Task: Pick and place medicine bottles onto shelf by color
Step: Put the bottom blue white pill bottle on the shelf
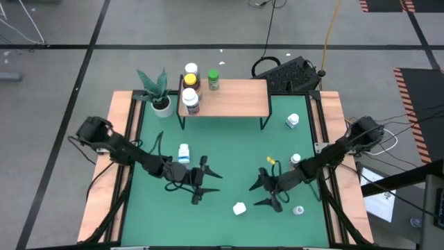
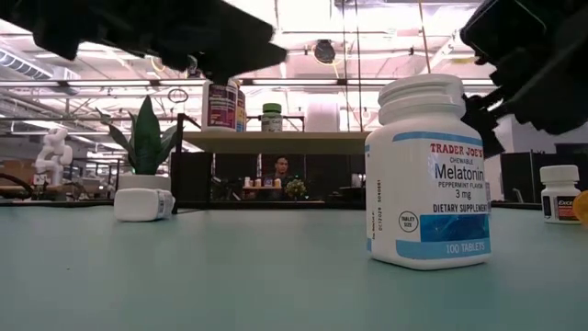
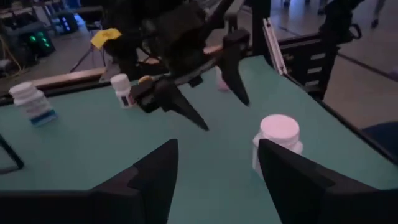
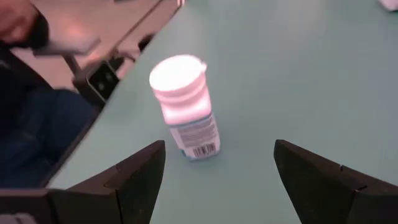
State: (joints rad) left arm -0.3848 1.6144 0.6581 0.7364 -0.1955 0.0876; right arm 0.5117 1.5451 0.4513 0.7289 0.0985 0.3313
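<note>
High view: green table [image 1: 229, 146] with wooden borders, two dark arms reaching in from either side. Shelf [image 1: 232, 98], light wood on thin black legs, at the far middle; on its left end stand an amber bottle with yellow cap [image 1: 191, 75], a green bottle [image 1: 214, 79] and a white-capped bottle with a purple label [image 1: 191, 102]. Potted plant [image 1: 158, 94] just beside the shelf's left end. Left gripper [image 1: 210, 184] over the near centre of the table, fingers spread, holding nothing; a white bottle with blue label [image 1: 184, 153] lies close by its arm. Right gripper [image 1: 267, 190] also over the near centre, fingers spread wide, empty. Melatonin bottle [image 1: 240, 207], white, upright on the table between the two grippers, touched by neither. Further white bottles: one near the shelf's right leg [image 1: 292, 121], one beside the right arm [image 1: 295, 160], one at the near right [image 1: 298, 210]. Small yellow item [image 1: 271, 160] by the right arm.
</note>
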